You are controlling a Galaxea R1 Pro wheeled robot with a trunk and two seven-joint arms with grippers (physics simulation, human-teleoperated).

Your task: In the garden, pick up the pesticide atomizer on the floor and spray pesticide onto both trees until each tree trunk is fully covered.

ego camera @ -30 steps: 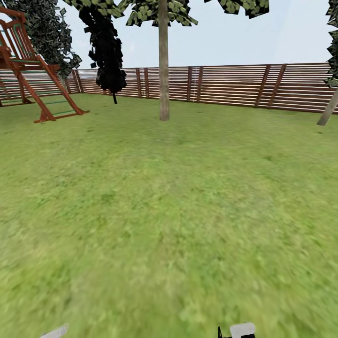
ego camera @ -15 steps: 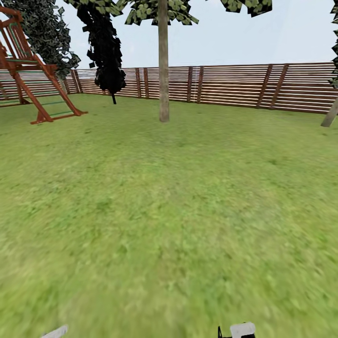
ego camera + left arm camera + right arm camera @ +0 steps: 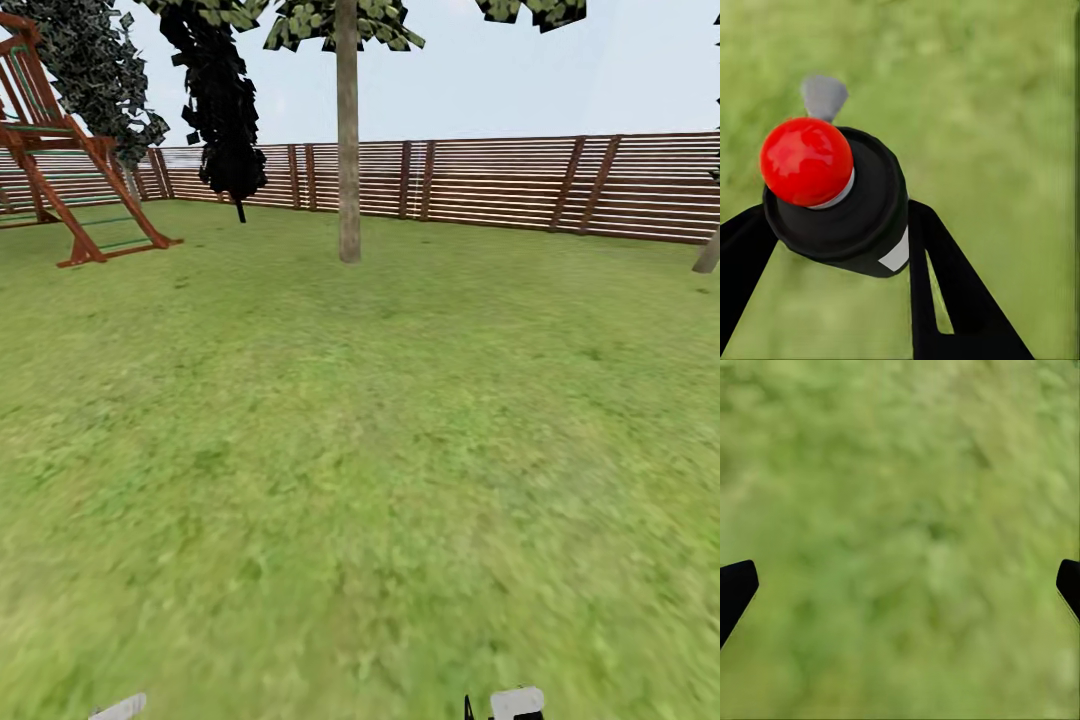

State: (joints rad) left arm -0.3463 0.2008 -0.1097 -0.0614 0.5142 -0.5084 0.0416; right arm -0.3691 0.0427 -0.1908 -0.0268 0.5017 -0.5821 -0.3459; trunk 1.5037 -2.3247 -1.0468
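tree [image 3: 348, 150] ahead on grass [image 3: 360, 450] | fence [image 3: 500, 185] behind | climbing frame [image 3: 60, 150] far left | second trunk [image 3: 707, 252], perhaps, far right

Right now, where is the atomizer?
The atomizer is clamped in the left gripper, seen in the left wrist view above the grass. Its red cap faces the camera.

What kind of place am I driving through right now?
Most likely a fenced backyard garden: a grass lawn underfoot, a slatted wooden fence along the far side, a smooth-trunked tree ahead, and a wooden play frame off to the left.
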